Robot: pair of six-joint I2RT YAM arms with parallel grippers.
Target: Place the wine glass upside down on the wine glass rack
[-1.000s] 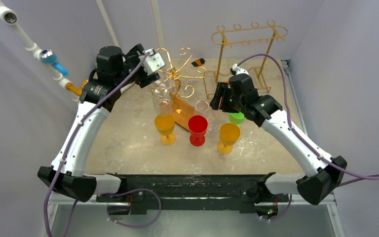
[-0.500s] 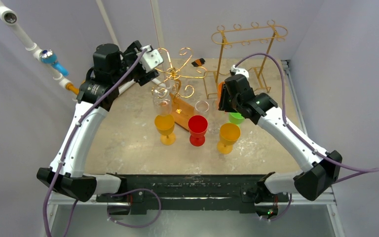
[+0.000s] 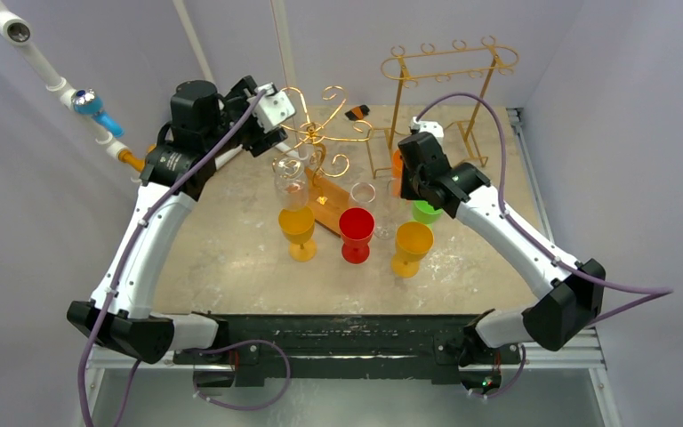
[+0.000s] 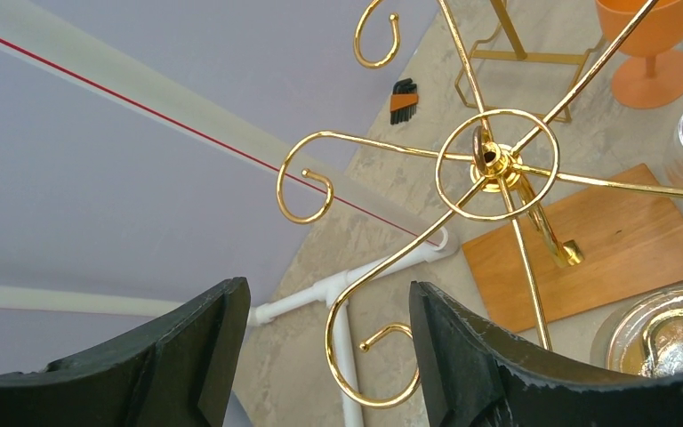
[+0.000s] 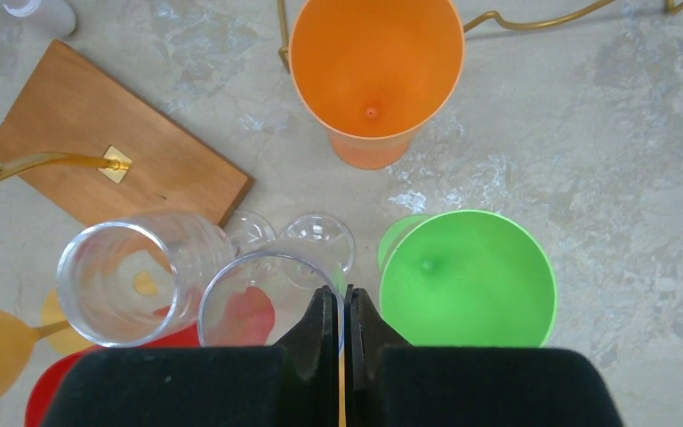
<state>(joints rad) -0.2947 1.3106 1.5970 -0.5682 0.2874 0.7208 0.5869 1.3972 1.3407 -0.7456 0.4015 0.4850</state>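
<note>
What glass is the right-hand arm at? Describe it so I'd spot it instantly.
Find the wooden base of the curly gold rack mid-table. Just right of it, beside the green glass, stands the clear wine glass. Unlike the clear neighbour on its left, its rim is pinched by the right gripper.

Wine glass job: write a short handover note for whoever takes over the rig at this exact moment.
Left tool: open, empty, poised above the gold rack.
Right tool: shut on the rim of a clear glass.
The clear glass is upright, apparently on the table, with a green glass close beside it.
Done: the rim is pinched.
Left: lift the glass clear of its neighbours, turn it upside down and hang it on the rack.
</note>
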